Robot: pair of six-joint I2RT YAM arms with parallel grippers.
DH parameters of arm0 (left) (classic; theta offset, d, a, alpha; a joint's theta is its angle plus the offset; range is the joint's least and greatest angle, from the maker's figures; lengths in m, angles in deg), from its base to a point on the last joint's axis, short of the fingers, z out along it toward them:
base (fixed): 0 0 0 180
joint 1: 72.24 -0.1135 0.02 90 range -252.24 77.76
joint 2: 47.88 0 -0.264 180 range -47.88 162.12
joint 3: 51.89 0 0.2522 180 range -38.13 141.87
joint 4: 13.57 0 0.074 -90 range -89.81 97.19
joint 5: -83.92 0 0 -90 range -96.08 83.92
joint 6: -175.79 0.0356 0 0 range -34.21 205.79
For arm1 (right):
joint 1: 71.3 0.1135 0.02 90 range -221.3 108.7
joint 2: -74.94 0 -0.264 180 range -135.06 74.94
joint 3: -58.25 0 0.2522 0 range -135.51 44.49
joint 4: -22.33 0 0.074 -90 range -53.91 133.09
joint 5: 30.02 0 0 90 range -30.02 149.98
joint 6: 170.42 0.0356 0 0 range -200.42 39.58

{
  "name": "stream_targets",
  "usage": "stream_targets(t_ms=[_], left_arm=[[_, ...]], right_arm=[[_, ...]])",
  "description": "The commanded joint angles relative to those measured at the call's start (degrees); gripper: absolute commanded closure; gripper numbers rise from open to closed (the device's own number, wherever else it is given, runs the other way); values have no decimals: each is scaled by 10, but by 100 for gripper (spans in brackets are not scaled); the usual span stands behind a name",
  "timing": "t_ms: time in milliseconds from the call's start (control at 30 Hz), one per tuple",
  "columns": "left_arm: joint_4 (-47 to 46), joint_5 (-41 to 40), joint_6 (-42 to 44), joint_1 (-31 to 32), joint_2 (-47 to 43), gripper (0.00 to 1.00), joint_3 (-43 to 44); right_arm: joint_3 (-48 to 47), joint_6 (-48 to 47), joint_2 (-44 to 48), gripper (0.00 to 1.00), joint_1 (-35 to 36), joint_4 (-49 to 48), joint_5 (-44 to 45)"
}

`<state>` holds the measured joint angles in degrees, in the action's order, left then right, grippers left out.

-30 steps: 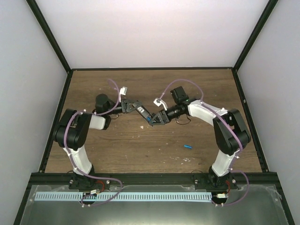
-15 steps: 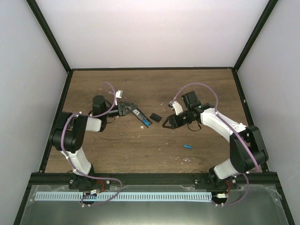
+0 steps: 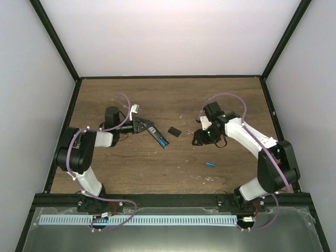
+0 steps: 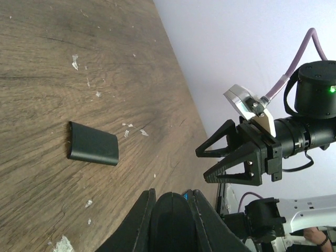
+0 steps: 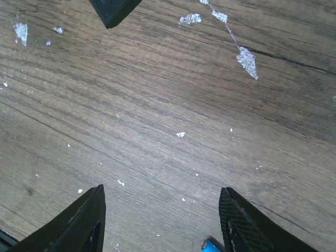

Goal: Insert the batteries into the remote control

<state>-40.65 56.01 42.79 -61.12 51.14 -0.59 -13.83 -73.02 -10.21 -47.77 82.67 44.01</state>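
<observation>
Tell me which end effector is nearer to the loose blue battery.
Right. The right end effector hangs open just beyond the battery; the left end effector, gripping the remote control, is much farther away, leftward.

Our desk [image 3: 157, 173] looks like brown wood grain, matt, a bit rough, scuffed with white flecks [image 5: 247, 60]. We'd call the remote control [image 3: 157, 135] and the loose cover [image 4: 93, 143] smooth matt black plastic. The right gripper [image 5: 161, 199] has fingers [image 5: 239, 220] of finely textured black plastic. The blue battery [image 3: 210, 164] is too small for us to judge its finish.
</observation>
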Motion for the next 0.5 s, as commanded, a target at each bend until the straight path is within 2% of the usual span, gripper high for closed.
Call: stream_targets(t_ms=[0,100,367,467], left_arm=[[27,23,30,-2,-18,100,22],[37,32,34,-2,-22,100,25],[164,34,120,-3,-49,100,36],[168,37,119,-3,-47,100,42]], right_arm=[[-17,22,5,48,-2,13,-11],[17,53,17,47,-2,-5,-29],[73,164,45,44,-3,39,59],[102,184,64,43,-2,32,62]])
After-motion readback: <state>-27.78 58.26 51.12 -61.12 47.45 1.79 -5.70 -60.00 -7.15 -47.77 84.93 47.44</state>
